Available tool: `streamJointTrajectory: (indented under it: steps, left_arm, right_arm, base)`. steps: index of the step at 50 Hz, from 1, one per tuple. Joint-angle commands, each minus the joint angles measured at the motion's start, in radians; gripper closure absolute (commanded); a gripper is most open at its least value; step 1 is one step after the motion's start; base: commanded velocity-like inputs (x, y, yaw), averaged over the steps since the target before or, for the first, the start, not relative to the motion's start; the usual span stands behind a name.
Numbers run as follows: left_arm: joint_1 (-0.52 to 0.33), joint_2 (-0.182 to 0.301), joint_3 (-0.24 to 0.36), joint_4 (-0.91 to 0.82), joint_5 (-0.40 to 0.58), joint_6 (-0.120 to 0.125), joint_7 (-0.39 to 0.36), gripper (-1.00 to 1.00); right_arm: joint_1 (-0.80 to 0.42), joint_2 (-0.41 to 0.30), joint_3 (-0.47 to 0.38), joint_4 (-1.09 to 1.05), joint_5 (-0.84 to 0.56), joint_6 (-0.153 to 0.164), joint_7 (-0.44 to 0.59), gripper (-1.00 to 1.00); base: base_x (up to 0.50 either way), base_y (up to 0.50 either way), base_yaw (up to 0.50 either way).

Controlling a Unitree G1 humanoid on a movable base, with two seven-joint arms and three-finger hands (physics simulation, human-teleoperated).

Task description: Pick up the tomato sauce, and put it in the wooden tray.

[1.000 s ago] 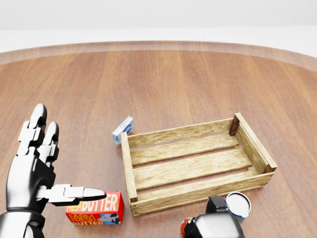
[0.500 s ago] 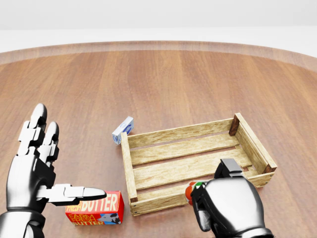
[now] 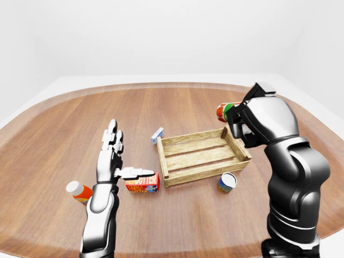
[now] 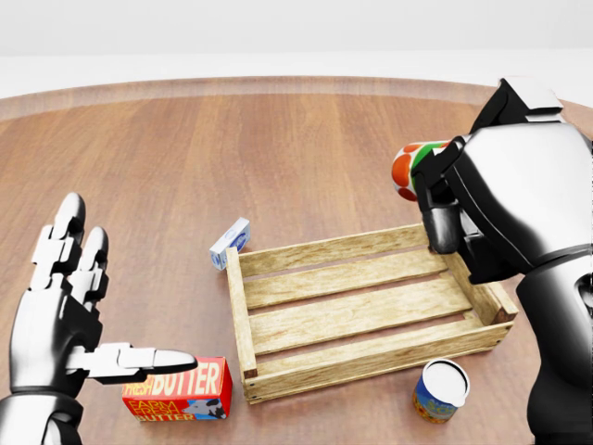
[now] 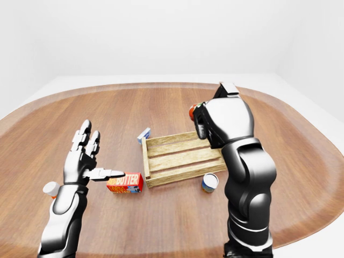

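Tomato sauce [image 4: 408, 171] clasped in right hand [image 4: 500, 199] fingers above wooden tray [image 4: 361, 311]; butter box [image 4: 178, 389] at 8 o'clock, tin [image 4: 439, 391] at 5; left hand [image 4: 65, 320] fingers wide.

Setting: simulated tabletop test scene, not a furnished room. Evidence: large oval wooden table [image 3: 177, 215] on a plain white floor [image 3: 64, 83], blank white walls [image 3: 161, 32]; grocery props loosely scattered, butter box [image 4: 176, 389] at 7 o'clock, can [image 4: 439, 391] at 5 o'clock in the head view

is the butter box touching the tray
Apart. The head view shows a strip of bare table between the butter box and the tray at its left wall.
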Motion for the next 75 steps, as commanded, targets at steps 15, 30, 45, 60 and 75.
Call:
streamJointTrajectory:
  steps: [15, 30, 45, 60, 75]
  left_arm:
    - [-0.007, 0.003, 0.005, 0.001, -0.006, 0.000, 0.000, -1.00]
    - [-0.012, 0.006, 0.011, 0.002, -0.013, 0.000, 0.000, -1.00]
    - [-0.013, 0.008, 0.018, 0.001, -0.019, 0.000, 0.000, -1.00]
    - [-0.017, 0.010, 0.024, 0.003, -0.027, 0.000, -0.001, -1.00]
    - [-0.016, 0.010, 0.023, -0.009, -0.027, 0.000, -0.001, -1.00]
  right_arm:
    - [-0.511, -0.066, 0.062, 0.806, 0.017, 0.000, 0.000, 1.00]
    - [-0.677, -0.033, 0.126, 1.291, -0.013, -0.028, 0.000, 1.00]
    - [-0.838, 0.014, 0.167, 1.768, -0.034, -0.031, 0.000, 1.00]
    - [-0.874, 0.079, 0.179, 1.935, 0.008, 0.000, -0.087, 1.00]
    - [-0.873, 0.113, 0.161, 1.984, 0.074, 0.000, -0.232, 1.00]
  base:
    - [0.00, 0.00, 0.00]
    - [0.00, 0.00, 0.00]
    - [0.00, 0.00, 0.00]
    - [0.00, 0.00, 0.00]
    - [0.00, 0.00, 0.00]
